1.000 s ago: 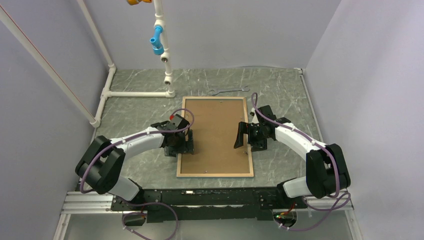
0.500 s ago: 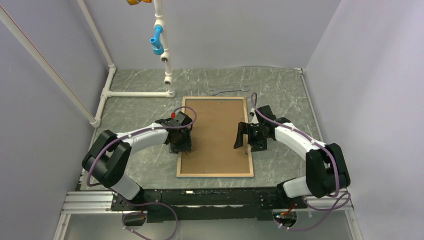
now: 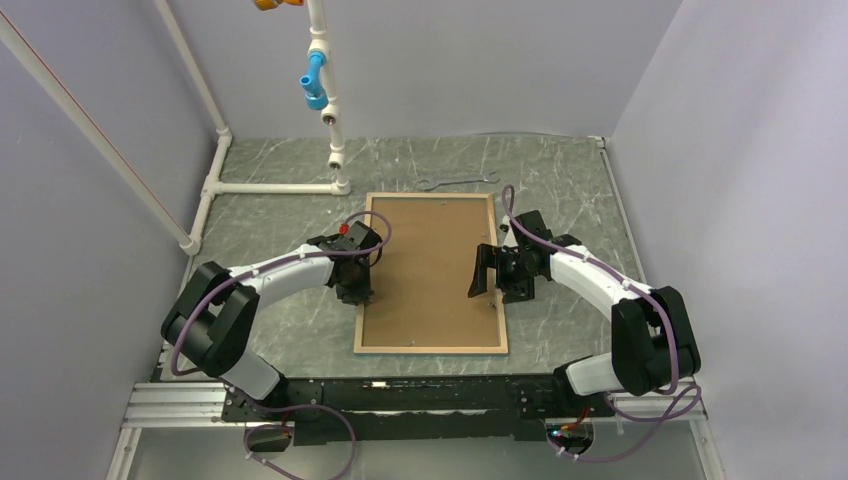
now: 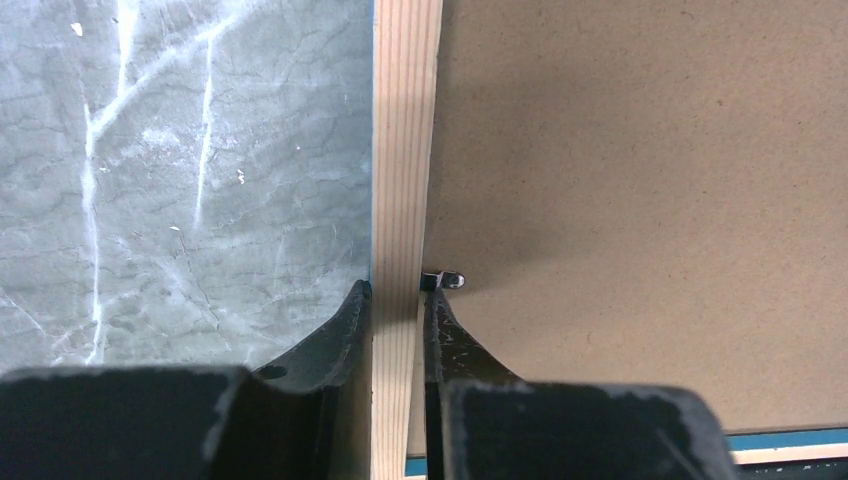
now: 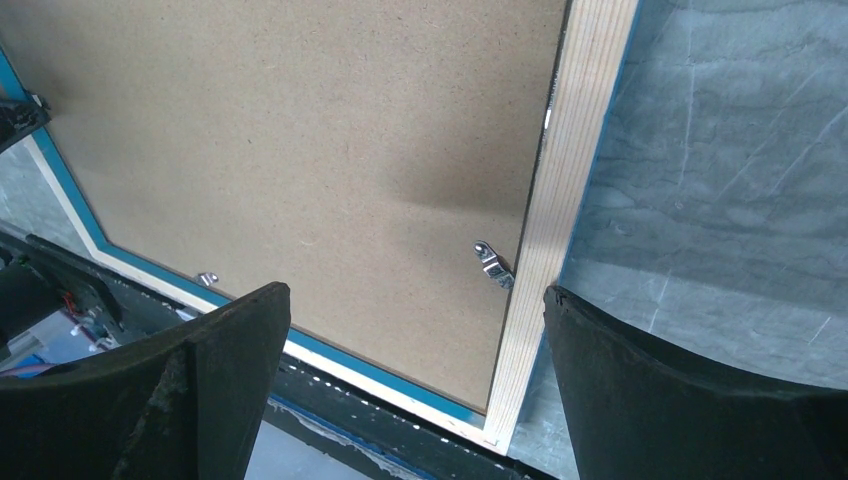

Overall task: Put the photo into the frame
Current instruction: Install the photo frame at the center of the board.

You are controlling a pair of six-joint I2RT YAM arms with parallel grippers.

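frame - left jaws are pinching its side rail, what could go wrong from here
1. The left jaws grip only the thin wooden rail of the frame; lifting from this one side could tilt it or let it slip.
2. The inner finger sits against a small metal tab beside the backing board and might bend it.
3. The right jaws stand wide open above the opposite rail, so nothing steadies that side.

Both arms bend in from the near edge, elbows out, wrists turned toward each other over the middle of the tabletop (image 3: 270, 230). The left tool (image 4: 397, 300) points down, its two fingers (image 4: 350, 320) set narrowly, pressed on either side of the pale left rail of the frame (image 4: 405, 150). The right tool (image 5: 415, 292) hovers opposite, on the right, with its fingers spread wide and gripping nothing.
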